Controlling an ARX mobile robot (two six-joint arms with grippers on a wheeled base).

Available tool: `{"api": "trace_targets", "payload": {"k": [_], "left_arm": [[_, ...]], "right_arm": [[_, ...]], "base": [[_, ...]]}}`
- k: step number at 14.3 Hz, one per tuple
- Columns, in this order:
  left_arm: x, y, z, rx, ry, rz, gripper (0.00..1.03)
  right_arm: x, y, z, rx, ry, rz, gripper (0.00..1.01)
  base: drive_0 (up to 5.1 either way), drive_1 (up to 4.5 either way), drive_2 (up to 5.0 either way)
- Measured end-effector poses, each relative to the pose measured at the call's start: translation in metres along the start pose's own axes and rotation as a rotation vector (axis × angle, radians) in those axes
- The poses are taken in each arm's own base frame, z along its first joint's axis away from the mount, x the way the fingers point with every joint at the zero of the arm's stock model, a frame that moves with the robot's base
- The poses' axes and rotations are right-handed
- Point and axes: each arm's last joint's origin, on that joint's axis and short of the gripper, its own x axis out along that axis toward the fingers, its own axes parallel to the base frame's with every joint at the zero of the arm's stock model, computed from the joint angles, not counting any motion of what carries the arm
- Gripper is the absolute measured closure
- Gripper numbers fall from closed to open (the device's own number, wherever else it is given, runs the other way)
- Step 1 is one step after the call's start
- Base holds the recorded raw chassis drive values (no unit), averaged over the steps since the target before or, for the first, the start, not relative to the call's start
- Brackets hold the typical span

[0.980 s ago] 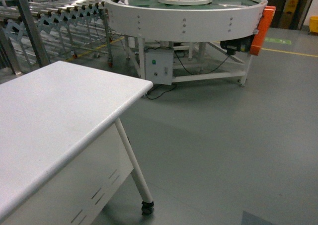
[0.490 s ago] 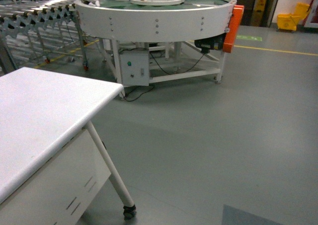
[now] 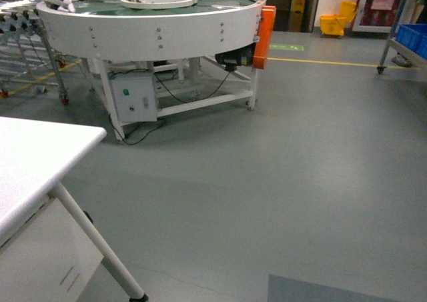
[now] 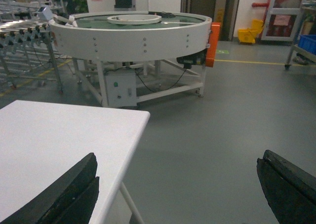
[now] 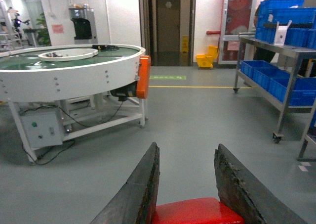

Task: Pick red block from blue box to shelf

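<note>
Grey floor [image 3: 300, 182], round conveyor [image 3: 150, 25]

The place is a factory or warehouse floor. Ahead and to the left of the right gripper [image 5: 185, 184] stands a large round white conveyor table [image 5: 69, 73] with an orange motor guard [image 5: 143, 76]. To its right is a steel shelf [image 5: 291, 51] loaded with blue crates [image 5: 286, 88]. Beyond lie yellow floor lines [image 5: 192, 87], a yellow mop bucket [image 5: 206, 61], and, far left, a roller conveyor [image 4: 24, 33].
</note>
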Motion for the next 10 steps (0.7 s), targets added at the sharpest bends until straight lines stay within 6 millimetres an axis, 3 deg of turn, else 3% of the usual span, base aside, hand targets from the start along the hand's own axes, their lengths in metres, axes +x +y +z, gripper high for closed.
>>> {"api": "trace_targets", "payload": {"k": [2,5,10], "left_arm": [[0.0,0.0,0.0,0.0,0.0,0.0,0.05],[0.0,-0.0001,0.0,0.0,0.0,-0.002,0.05],[0.0,-0.0001,0.0001,0.0,-0.001,0.0,0.05]], "right_arm": [[0.0,0.0,0.0001,0.0,-0.001,0.0,0.73],[-0.0002,-0.0001,0.0006,0.0,-0.004,-0.002,0.73],[-0.0001,-0.0001,0.0003,0.0,-0.003,-0.001,0.73]], "base": [[-1.7,0.38,-3.7],[-1.0,2.89,-5.0],[0.1,4.11,-3.9]]}}
